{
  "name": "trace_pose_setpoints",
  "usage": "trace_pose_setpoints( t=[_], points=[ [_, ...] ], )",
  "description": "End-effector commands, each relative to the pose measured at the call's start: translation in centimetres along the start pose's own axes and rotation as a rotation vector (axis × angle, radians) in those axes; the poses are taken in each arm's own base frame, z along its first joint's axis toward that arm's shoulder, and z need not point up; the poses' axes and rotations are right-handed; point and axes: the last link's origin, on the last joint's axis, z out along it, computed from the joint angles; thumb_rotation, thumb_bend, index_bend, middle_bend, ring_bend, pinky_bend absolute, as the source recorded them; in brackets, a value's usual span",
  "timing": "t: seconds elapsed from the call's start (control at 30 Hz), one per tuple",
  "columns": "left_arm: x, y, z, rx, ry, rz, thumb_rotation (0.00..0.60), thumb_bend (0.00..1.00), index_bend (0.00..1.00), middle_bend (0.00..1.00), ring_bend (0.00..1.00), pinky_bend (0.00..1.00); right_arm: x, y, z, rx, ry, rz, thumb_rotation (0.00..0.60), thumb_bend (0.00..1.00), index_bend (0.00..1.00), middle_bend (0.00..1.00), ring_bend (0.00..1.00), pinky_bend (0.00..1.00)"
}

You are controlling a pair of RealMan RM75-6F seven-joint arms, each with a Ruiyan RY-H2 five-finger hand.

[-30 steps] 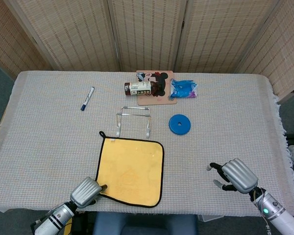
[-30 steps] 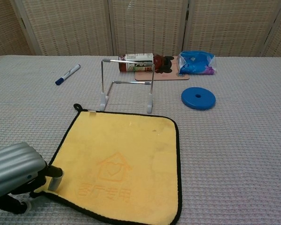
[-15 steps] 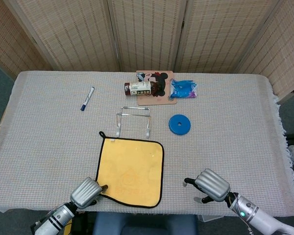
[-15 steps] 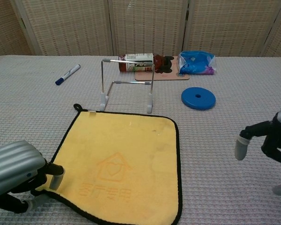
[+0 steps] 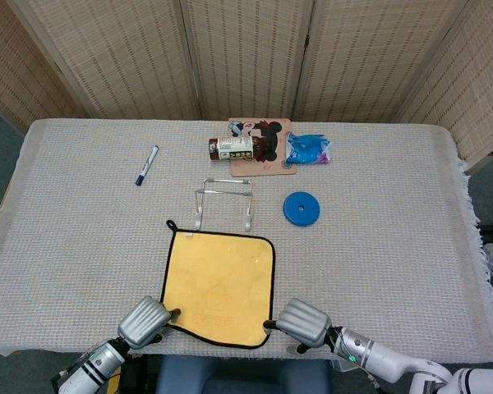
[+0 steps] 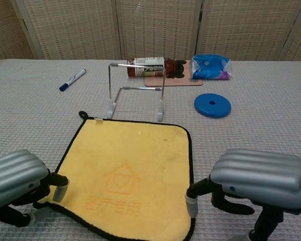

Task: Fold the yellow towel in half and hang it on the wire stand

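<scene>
Yellow towel point(image 6: 133, 173) lies flat near me, wire stand point(image 6: 135, 90) just beyond. My left hand point(image 6: 15, 183) pinches its near-left corner; my right hand point(image 6: 258, 181) (fingers apart) touches the near-right edge.

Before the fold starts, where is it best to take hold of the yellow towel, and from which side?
Probably the two near corners of the yellow towel, pinched from the robot's side. It lies flat, its far edge facing the wire stand, so lifting the near edge folds it toward the stand. The left hand and right hand sit at those corners.
</scene>
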Motion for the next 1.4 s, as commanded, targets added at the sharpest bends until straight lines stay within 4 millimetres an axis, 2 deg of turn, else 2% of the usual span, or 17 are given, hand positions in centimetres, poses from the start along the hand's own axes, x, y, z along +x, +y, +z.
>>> trace_pose_setpoints(
  t=[0.03,0.23,0.5,0.9,1.07,1.27,1.4],
  points=[
    [0.0,0.0,0.0,0.001,0.001,-0.002,0.6,0.52,0.61,0.97,0.8,0.88,-0.2,-0.1,1.1,0.008,-0.009,-0.027,0.6,0.23,0.4,0.89,0.97,1.0],
    [-0.1,0.1,-0.1,0.0,0.0,-0.008,0.6,0.52,0.61,0.97,0.8,0.88,-0.7,-0.5,2.9,0.022,-0.005,-0.067,0.6,0.25,0.41,0.9,0.97,1.0],
    [-0.1,0.2,-0.2,-0.001,0.004,-0.009,0.6,0.52,0.61,0.97,0.8,0.88,-1.5,-0.8,4.2,0.027,-0.004,-0.091,0.6,0.25,0.42,0.9,0.98,1.0],
    [-0.1,0.2,-0.3,0.001,0.008,-0.008,0.6,0.52,0.61,0.97,0.8,0.88,-2.0,-1.1,5.3,0.035,0.041,-0.112,0.6,0.28,0.47,0.91,0.99,1.0],
    [0.0,0.1,-0.4,-0.002,0.01,-0.002,0.6,0.52,0.61,0.97,0.8,0.88,-2.2,-1.2,5.6,0.037,0.044,-0.113,0.6,0.32,0.5,0.92,0.99,1.0],
    [0.6,-0.1,-0.5,0.0,0.03,-0.009,0.6,0.52,0.61,0.97,0.8,0.88,-2.0,-1.2,5.7,0.026,0.093,-0.091,0.6,0.39,0.58,0.93,1.0,1.0],
    [1.1,-0.3,-0.4,-0.004,0.038,-0.026,0.6,0.52,0.61,0.97,0.8,0.88,-1.8,-0.9,5.5,0.003,0.118,-0.065,0.6,0.4,0.6,0.94,1.0,1.0]
  ],
)
